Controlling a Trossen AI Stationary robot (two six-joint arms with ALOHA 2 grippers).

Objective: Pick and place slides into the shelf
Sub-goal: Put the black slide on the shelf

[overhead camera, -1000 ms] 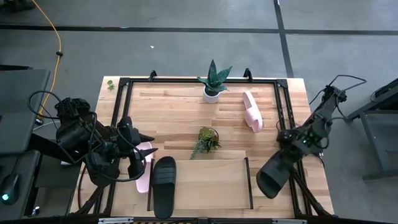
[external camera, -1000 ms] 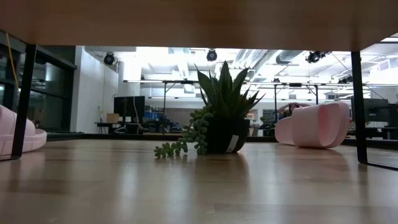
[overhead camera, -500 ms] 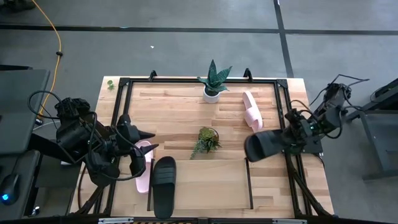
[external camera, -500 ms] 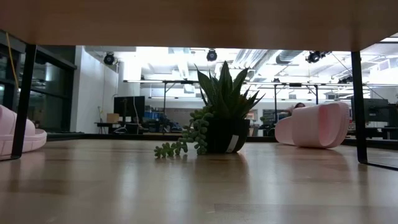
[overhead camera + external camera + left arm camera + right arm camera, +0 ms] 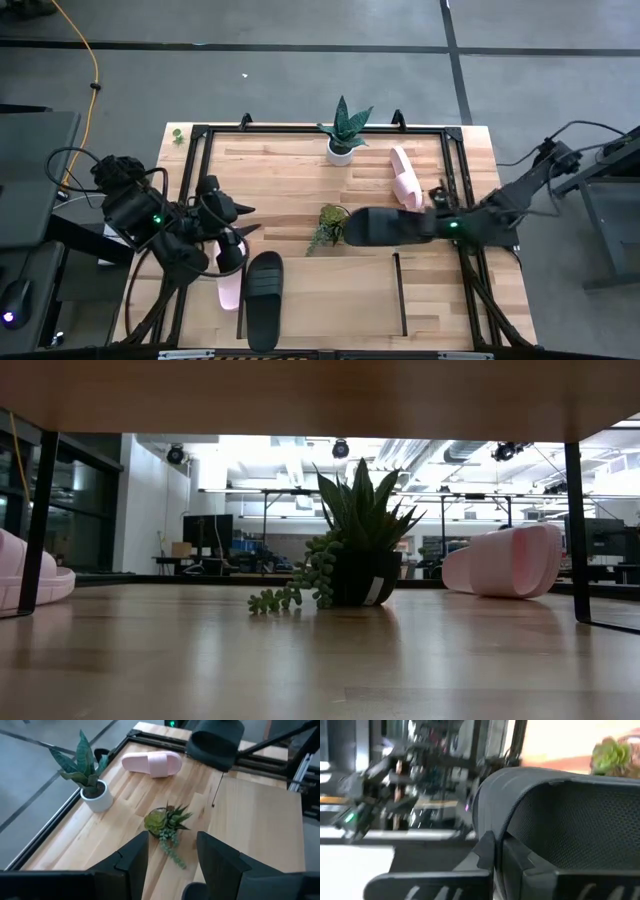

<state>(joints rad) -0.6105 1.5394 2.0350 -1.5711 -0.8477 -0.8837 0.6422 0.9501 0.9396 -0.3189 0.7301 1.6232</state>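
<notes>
1. Plank tabletop (image 5: pixel 290 175) with black frame, grey floor around; high view looks straight down. At the near edge sits the shelf (image 5: pixel 330 295), a light board between thin black side panels.
2. One black slide (image 5: pixel 264 300) already lies at the shelf's left end, long axis running near to far. A pink slide (image 5: pixel 228 280) lies just outside the left panel, partly under the left gripper (image 5: pixel 226 232).
3. Left gripper hovers over that pink slide, fingers spread with nothing between them per left wrist view; it is the nearer arm for this slide.
4. Right gripper (image 5: pixel 432 222) reaches in from the right, clamped on a second black slide (image 5: pixel 385 226) held in the air. Its long axis runs left-right, across the shelf's slots, just beyond the shelf's far edge and over its right half.
5. Key relation, my read: the carried slide needs bringing toward the near edge and a quarter turn to match the placed one.
6. Trailing succulent (image 5: pixel 330 224) is just left of the carried slide's toe, a bump risk.
7. Farther back: second pink slide (image 5: pixel 405 178) near the right frame, spiky potted plant (image 5: pixel 343 130) at the far edge.
</notes>
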